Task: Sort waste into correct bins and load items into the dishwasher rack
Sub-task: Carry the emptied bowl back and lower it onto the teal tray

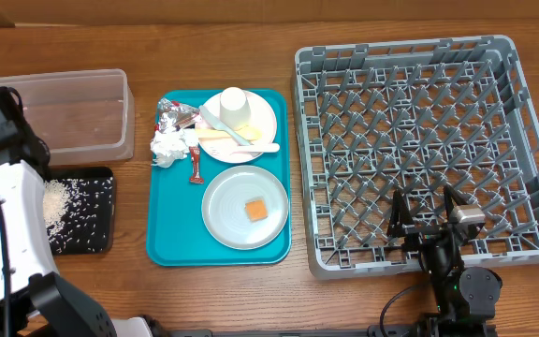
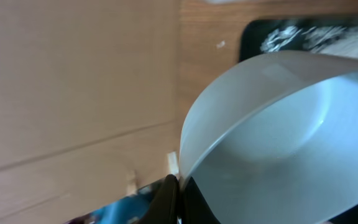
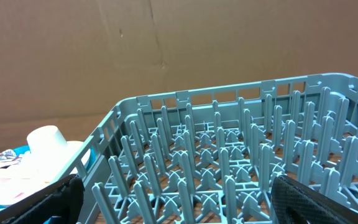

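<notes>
Left wrist view only: left tool [image 2: 180, 198] clamped on small white bowl [image 2: 278, 137] rim, black tray [image 2: 253, 38] behind. Overhead, the arm hides the bowl. Right tool [image 1: 427, 217] spread wide, empty, at dishwasher rack [image 1: 400, 49] near wall.

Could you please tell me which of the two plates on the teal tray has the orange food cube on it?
The grey-white plate, lower in the overhead view; the other plate holds an upturned cup and utensils instead.

An orange food cube [image 1: 255, 210] on the grey-white plate [image 1: 223, 223]
</notes>
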Robot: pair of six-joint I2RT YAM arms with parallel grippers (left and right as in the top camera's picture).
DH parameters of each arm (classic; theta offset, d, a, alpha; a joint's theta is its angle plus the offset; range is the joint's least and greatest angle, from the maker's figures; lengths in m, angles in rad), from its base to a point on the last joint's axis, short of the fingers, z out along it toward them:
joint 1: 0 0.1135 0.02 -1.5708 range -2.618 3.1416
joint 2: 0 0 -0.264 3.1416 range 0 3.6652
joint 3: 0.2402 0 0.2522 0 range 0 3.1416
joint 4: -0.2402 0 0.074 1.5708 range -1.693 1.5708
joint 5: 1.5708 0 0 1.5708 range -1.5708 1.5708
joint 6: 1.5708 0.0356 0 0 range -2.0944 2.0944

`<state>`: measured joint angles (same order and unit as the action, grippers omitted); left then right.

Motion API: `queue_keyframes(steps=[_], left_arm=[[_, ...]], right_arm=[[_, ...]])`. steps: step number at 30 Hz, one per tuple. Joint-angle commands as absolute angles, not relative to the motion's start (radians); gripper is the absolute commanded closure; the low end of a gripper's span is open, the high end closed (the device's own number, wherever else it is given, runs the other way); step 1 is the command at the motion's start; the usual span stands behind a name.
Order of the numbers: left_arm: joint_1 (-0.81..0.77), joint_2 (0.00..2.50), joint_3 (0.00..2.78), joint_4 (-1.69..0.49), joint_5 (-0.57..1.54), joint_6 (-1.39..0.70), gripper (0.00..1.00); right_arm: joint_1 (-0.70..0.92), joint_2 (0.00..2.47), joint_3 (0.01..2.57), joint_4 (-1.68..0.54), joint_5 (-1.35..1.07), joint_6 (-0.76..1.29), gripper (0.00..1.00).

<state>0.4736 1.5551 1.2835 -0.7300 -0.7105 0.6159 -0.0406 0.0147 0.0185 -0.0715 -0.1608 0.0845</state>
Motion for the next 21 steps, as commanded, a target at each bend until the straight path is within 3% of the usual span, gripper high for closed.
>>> queue_keyframes(steps=[1,8,21], left_arm=[[0.478,1.522,1.372,-0.775,-0.387,0.426,0.96],[0.461,1.516,1.571,-0.957,0.246,0.234,0.96],[0.211,1.505,1.581,-1.19,0.288,-0.002,0.96]], right_arm=[[-0.046,0.003,0.008,-0.066,-0.167,0.081,0.0],[-0.046,0.003,0.008,-0.066,-0.167,0.081,0.0],[-0.046,0.003,0.008,-0.066,-0.167,0.081,0.0]])
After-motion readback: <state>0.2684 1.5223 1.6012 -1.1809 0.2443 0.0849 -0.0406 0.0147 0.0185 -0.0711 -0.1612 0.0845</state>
